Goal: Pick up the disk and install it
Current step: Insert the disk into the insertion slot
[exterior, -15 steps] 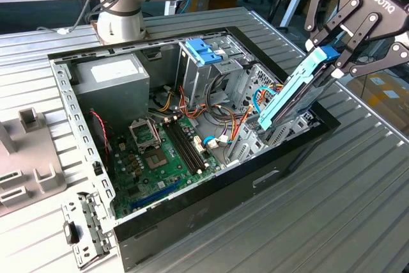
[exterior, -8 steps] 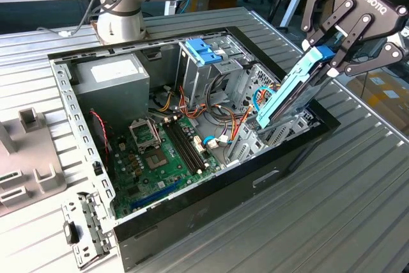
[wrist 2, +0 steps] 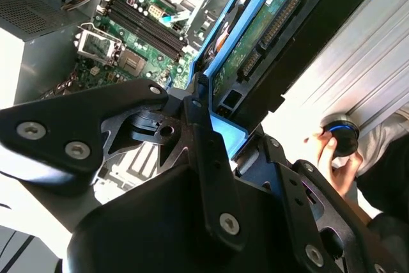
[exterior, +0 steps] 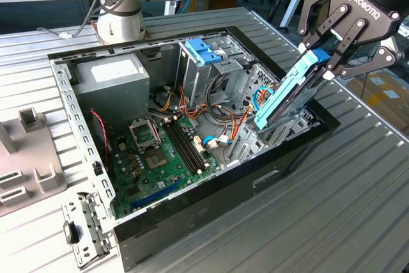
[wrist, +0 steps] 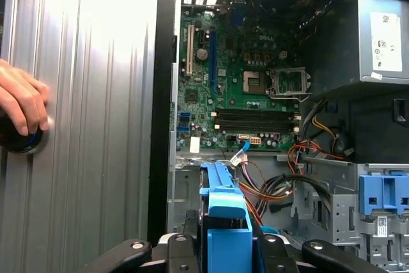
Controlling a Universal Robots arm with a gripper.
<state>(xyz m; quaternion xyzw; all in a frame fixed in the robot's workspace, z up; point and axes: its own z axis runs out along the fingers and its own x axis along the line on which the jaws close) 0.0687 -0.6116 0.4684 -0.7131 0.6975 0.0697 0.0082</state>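
The disk (exterior: 289,96), a dark flat drive with blue side rails, stands steeply tilted over the open computer case (exterior: 204,204). Its lower end rests in the drive bay at the exterior view's right side of the case. My gripper (exterior: 327,57) is shut on the disk's raised upper end. The first wrist view shows the disk's blue rail (wrist: 225,212) between my fingers (wrist: 276,247), with the case interior beyond. The disk's green circuit-board underside (wrist 2: 265,36) faces the second wrist view, just past my gripper (wrist 2: 230,139).
Inside the case lie a green motherboard (exterior: 163,151), a grey power supply (exterior: 112,78), loose cables and a light-blue latch (exterior: 203,51). A person's hand (wrist: 22,103) rests on a round black knob on the ribbed table. A grey fixture (exterior: 25,158) sits at the exterior view's left.
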